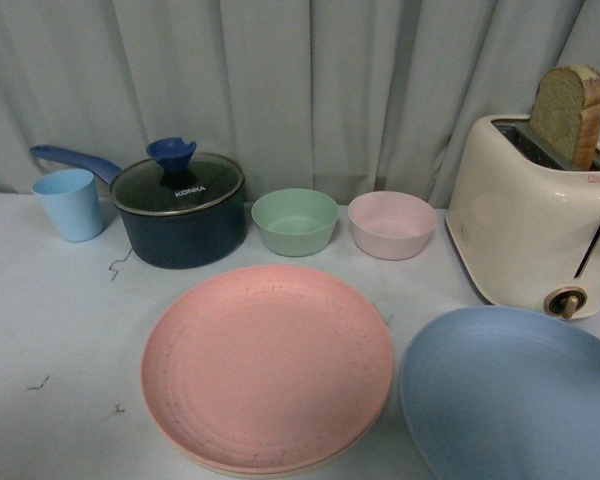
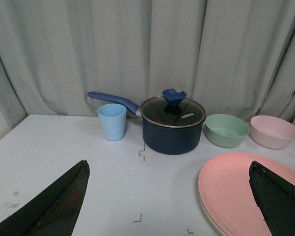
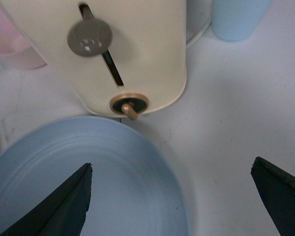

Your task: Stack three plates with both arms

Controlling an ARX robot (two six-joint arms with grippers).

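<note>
Last stack step in progress, I reckon. The pink plate (image 1: 267, 365) is sitting on the cream plate (image 1: 280, 472), left of the toaster (image 1: 525, 210) and nearer the robot. The light blue plate (image 1: 510, 395) is lying flat just in front of the toaster, apart from that pair. The right gripper (image 3: 171, 162) is hovering at its edge near the toaster, jaws wide apart, empty. The left gripper (image 2: 167, 162) is hanging spread and empty, beyond the pink plate from the toaster. Next move: right is needing a rim pinch, lift, then centring over pink.

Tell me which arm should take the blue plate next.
Right. The right gripper, open, hangs at the rim of the blue plate beside the toaster; the left gripper is by the pink plate.
</note>
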